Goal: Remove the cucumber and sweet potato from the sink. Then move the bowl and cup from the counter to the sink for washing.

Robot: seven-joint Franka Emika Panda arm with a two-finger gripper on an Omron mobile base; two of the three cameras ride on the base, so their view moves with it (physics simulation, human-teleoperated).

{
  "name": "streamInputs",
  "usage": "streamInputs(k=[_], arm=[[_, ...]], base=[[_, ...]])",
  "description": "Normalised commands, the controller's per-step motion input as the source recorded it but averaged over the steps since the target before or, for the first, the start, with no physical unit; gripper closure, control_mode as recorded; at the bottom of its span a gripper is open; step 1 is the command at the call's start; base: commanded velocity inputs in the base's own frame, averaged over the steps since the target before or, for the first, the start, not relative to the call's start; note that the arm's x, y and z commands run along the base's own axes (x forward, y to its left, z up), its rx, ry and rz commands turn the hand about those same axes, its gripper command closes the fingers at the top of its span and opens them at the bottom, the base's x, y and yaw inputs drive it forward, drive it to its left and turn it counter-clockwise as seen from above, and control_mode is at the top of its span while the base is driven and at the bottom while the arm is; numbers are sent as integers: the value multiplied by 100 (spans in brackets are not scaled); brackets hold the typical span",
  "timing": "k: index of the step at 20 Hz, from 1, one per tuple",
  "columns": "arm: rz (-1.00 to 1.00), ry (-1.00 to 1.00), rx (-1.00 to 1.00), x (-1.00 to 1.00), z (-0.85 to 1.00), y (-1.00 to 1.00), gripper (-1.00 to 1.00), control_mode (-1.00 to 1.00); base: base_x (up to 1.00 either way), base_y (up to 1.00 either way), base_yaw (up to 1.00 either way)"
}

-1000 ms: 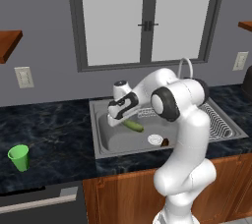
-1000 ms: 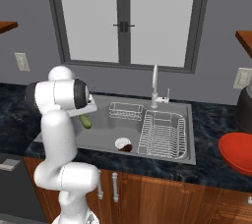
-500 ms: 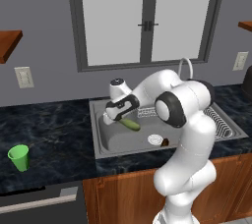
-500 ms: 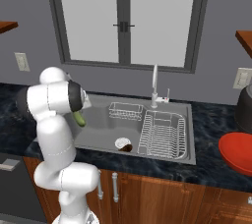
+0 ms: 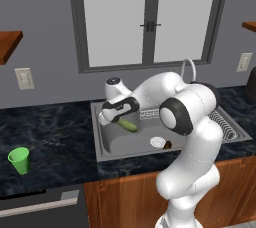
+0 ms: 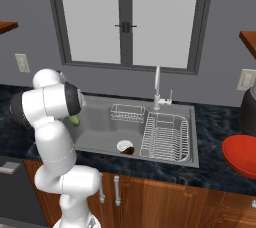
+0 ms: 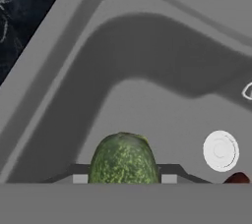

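My gripper is shut on the light-green cucumber, holding it in the air over the left part of the grey sink. In the hand view the cucumber pokes up between the fingertips, and in the right base view the cucumber peeks out beside the arm. The dark reddish sweet potato lies on the basin floor next to the white drain. On the left counter stands the green cup. The red bowl rests on the right counter.
A wire basket and a wire dish rack occupy the sink's back and right side, with the curved faucet behind them. Dark marble counter lies left of the sink. A dark pot stands at far right.
The gripper has carried the cucumber a little to the left, toward the sink's left rim. The sweet potato, cup and bowl have stayed put.
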Motion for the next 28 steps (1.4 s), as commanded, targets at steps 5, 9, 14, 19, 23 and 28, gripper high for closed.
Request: streamInputs(k=[5, 9, 14, 19, 23, 28], arm=[[0, 0, 8, -5, 15, 37, 100, -100], [0, 0, 8, -5, 12, 40, 100, -100], [0, 0, 7, -4, 7, 43, 100, -100], [0, 0, 5, -1, 3, 46, 100, -100], [0, 0, 4, 0, 2, 48, 100, -100], [0, 0, 2, 0, 1, 48, 100, -100]], base=[[0, 0, 0], [0, 0, 0], [0, 0, 0], [0, 0, 0], [0, 0, 0], [0, 0, 0]])
